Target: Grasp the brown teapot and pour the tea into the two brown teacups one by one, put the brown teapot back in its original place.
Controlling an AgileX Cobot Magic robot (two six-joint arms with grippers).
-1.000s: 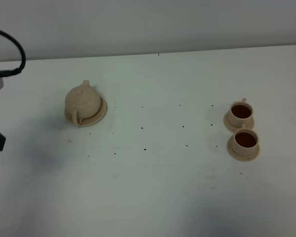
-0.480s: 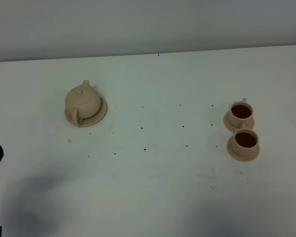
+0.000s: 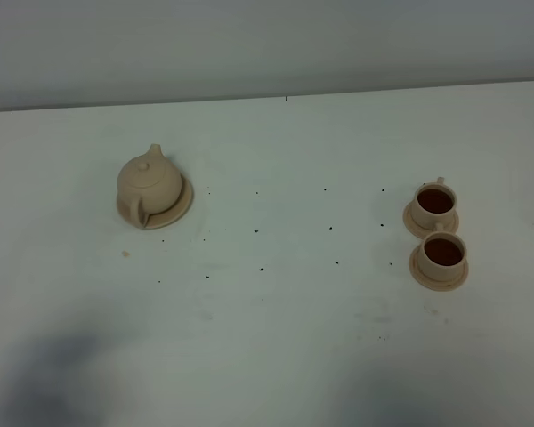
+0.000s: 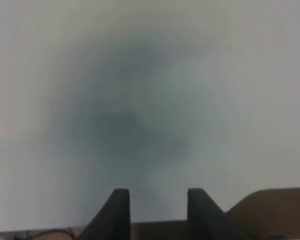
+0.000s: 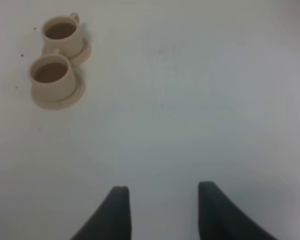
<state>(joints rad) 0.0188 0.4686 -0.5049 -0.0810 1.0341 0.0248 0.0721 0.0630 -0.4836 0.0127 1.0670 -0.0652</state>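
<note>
Teapot: the brown teapot (image 3: 149, 184) sits upright, lid on, on its round tan saucer (image 3: 180, 206) at the left of the white table (image 3: 276, 320), spout toward the back wall, loop handle toward the front edge.
Cups: two brown teacups stand well apart from the teapot at the right, each on its own small saucer; the far cup (image 3: 435, 203) and the near cup (image 3: 444, 253) both hold dark tea, and their saucers lie just beside each other.
Left claw: the left gripper (image 4: 157, 210) is spread, nothing between its dark fingers (image 4: 117, 212), hanging over bare table above a soft shadow; it does not appear in the high view.
Right claw: the right gripper (image 5: 162, 212) is also spread and empty, the two filled cups well ahead of it.
Table: small dark specks (image 3: 261, 268) dot the middle.
</note>
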